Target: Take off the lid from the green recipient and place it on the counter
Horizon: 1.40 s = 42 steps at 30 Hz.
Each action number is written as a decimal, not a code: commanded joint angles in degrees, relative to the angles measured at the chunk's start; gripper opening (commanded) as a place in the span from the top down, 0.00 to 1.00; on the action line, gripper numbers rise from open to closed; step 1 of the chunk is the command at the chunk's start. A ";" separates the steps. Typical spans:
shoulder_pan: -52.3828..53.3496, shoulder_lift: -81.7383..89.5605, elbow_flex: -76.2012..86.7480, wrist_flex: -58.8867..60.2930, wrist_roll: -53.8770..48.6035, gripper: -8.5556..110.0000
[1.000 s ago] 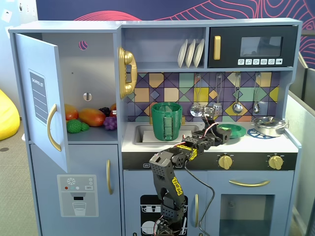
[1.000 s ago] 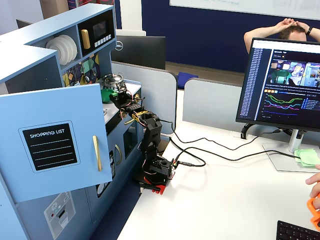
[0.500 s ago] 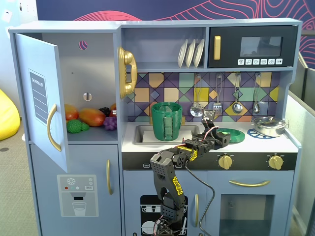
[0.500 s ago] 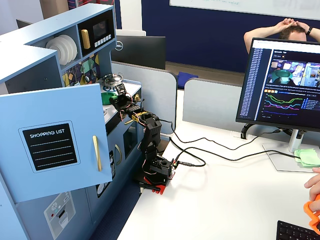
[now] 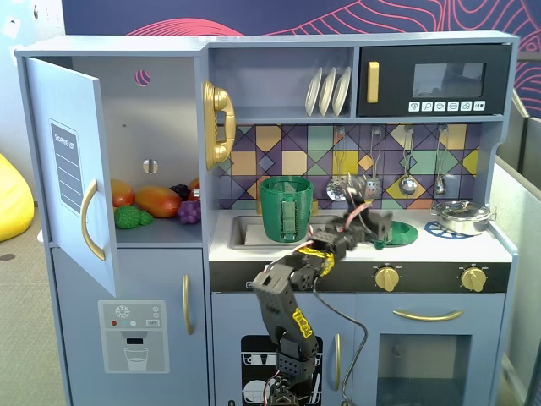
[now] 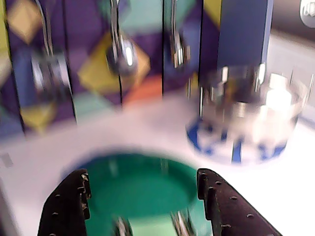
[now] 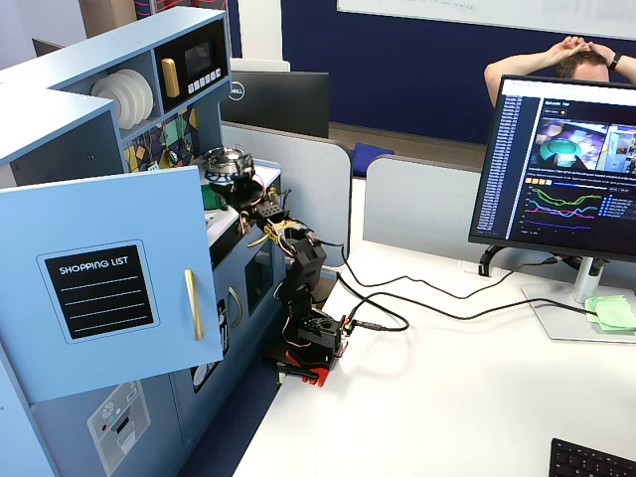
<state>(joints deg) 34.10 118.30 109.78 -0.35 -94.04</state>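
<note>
On the counter [image 5: 499,244], the lid [image 5: 397,232] lies flat between the green recipient [image 5: 286,208] at the left of a fixed view and the steel pot [image 5: 461,216] at the right, with bare white worktop on either side of it. The gripper [image 6: 142,184] sits low over the lid with its two fingers spread, one on each side. Behind, hanging utensils [image 5: 408,184] dangle down along the tiled back wall, narrowing the room above the rear of the counter. The open cupboard door [image 7: 109,278] juts out at the far end, well apart from the arm.
</note>
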 commanded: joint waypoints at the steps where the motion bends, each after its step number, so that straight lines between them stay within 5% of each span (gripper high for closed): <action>1: -0.26 13.01 -9.40 16.17 1.85 0.77; 8: -10.20 31.38 -9.93 62.67 2.64 0.74; 12: -17.75 39.46 -0.88 76.99 0.79 0.76; 25: -29.62 54.76 53.88 55.99 3.87 0.82; 42: -33.31 63.72 61.87 84.99 7.47 0.91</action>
<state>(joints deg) 1.41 182.02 171.91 76.55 -87.63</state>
